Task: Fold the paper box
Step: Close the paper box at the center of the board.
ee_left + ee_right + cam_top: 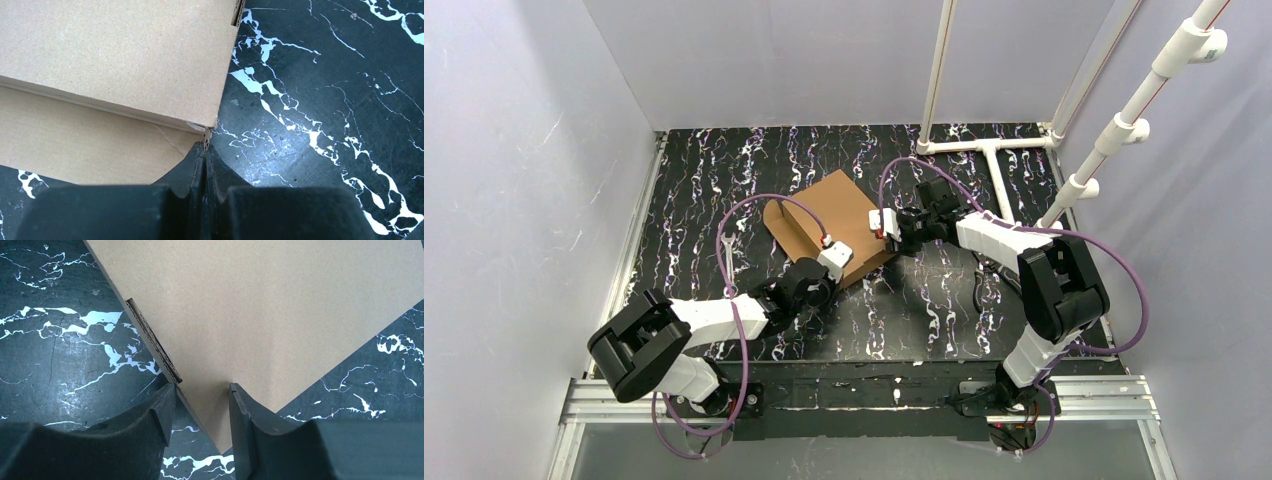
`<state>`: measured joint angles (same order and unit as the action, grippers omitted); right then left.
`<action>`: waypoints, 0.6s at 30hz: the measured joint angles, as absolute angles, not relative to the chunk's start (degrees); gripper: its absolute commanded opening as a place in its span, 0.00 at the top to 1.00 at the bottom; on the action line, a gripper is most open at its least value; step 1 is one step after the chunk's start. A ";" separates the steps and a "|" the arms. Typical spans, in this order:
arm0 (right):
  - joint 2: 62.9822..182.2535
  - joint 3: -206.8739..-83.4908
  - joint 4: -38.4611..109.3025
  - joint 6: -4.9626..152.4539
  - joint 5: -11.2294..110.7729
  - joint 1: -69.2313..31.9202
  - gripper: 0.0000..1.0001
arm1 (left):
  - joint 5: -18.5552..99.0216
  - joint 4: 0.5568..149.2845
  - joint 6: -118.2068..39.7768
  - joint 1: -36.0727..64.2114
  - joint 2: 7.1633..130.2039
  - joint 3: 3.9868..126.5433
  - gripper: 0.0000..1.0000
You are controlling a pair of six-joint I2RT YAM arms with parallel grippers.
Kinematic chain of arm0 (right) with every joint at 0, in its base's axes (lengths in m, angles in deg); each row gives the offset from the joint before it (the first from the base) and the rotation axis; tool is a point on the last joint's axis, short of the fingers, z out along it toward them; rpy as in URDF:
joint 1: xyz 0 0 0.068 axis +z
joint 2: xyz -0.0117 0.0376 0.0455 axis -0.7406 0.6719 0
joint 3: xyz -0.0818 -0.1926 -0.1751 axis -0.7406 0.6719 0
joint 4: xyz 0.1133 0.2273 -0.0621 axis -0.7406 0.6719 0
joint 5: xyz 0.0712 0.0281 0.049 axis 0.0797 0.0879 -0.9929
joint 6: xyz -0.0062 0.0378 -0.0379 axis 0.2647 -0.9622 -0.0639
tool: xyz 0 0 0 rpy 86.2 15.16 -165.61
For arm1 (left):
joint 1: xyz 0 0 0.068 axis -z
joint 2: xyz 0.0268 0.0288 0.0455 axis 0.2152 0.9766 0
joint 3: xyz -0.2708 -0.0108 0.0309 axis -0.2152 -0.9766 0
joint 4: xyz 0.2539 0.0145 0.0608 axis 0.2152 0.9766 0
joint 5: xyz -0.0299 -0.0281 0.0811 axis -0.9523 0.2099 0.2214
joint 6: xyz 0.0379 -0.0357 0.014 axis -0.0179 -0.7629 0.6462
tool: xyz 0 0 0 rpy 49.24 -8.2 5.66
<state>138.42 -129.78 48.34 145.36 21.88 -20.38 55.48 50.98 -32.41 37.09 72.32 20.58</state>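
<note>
The paper box is a partly folded brown corrugated shape lying in the middle of the black marbled table. My left gripper is at its near corner. In the left wrist view the left gripper is shut, with the thin corrugated edge of a lower flap pinched between its tips below the top panel. My right gripper is at the box's right corner. In the right wrist view the right gripper stands open astride that corner of the paper box, one finger against the side edge, the other over the top panel.
A white pipe frame stands at the back right of the table. Pale walls close in the left, back and right sides. A metal rail with the arm bases runs along the near edge.
</note>
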 measured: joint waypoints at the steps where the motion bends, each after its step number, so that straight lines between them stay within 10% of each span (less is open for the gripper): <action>1: 138.44 -129.78 48.34 145.33 21.84 -20.38 0.50 | 56.02 51.16 -32.30 37.31 72.32 20.62 1.00; 18: 138.57 -129.80 48.28 145.36 21.43 -20.36 0.50 | 62.76 53.60 -29.79 39.93 73.35 22.35 1.00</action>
<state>138.57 -129.80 48.28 145.36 21.43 -20.36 62.76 53.60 -29.79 39.93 73.35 22.35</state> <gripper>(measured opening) 0.503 0.010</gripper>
